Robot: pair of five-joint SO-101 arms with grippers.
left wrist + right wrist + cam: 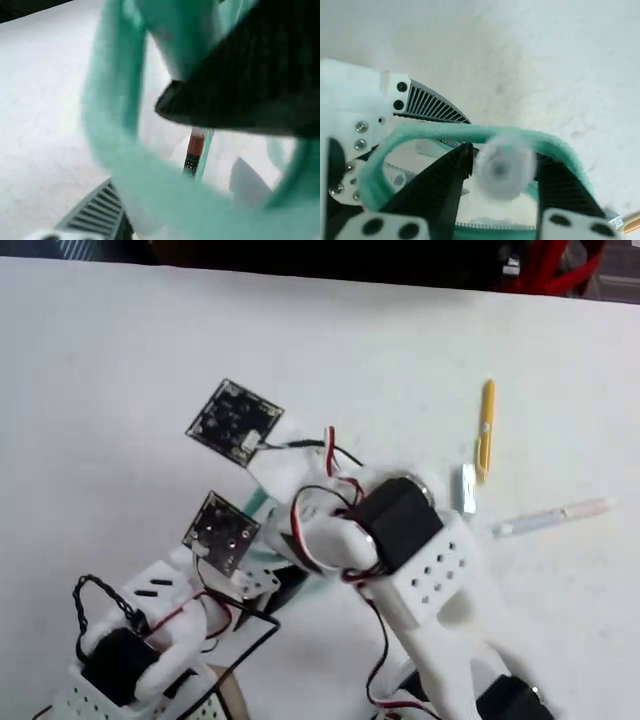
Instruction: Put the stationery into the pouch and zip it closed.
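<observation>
A: Where's the see-through pouch w/ mint-green zip rim (470,132)?
B: On the white table (100,360), under both arms. Mouth gapes, rim stands up in a loop.
A: Right gripper (503,157)?
B: Black jaws down inside the pouch mouth, pinching a pale round-ended stick (502,170) betw. them. Stick's blurry, can't say what sort.
A: Left gripper (425,110)?
B: Right at the pouch rim, touching or v. nearly. Spread or closed, can't tell.
A: Anything in the pouch?
B: Slim pen w/ orange-red band (194,150), seen within the rim loop from left wrist cam.
A: Other stationery?
B: Three bits, all well apart from the pouch, to its right in the high view. Yellow clip pen (485,430) is farthest back, small white oblong piece (467,488) is nearest the pouch, and pastel pink-and-blue pen (555,517) is farthest right.
</observation>
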